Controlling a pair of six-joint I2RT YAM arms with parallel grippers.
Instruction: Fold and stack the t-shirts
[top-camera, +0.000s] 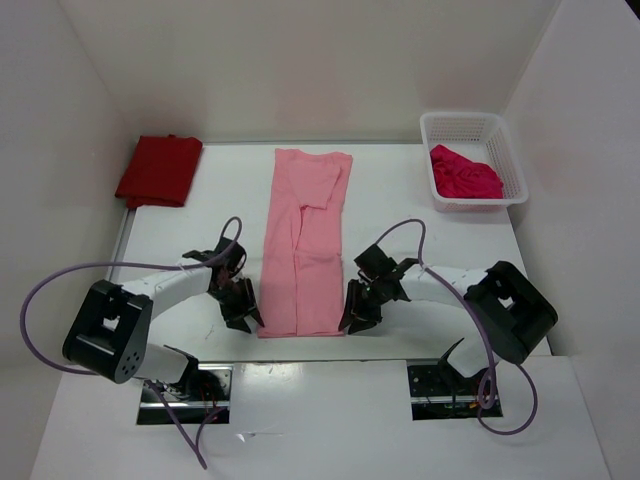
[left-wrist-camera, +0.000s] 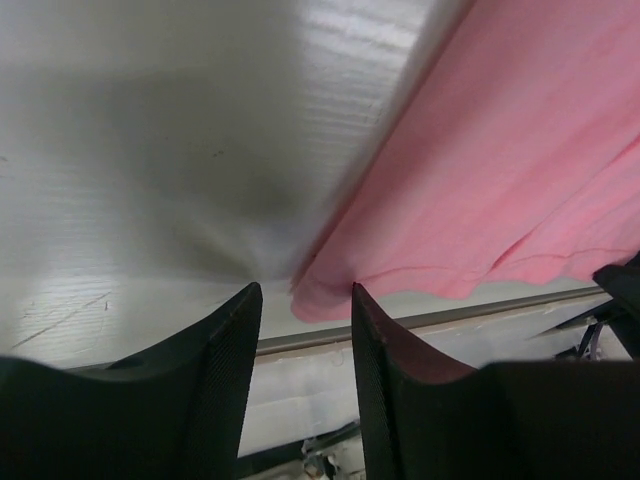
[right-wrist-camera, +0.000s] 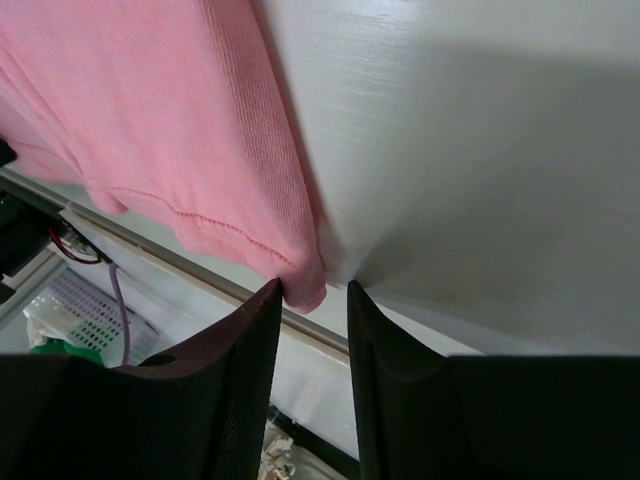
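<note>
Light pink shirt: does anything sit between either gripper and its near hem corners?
Nothing visible does. The left gripper and right gripper flank the light pink shirt at its near hem, and each wrist view shows a hem corner right at the mouth of the open jaws.

Pink shirt (top-camera: 305, 240) narrow-folded centre, red shirt (top-camera: 160, 170) far-left, crimson shirt (top-camera: 465, 175) crumpled far-right

Central t-shirt (top-camera: 303, 245) lies between far-left t-shirt (top-camera: 158, 172) and basket (top-camera: 470, 125) holding third t-shirt (top-camera: 465, 175).
</note>
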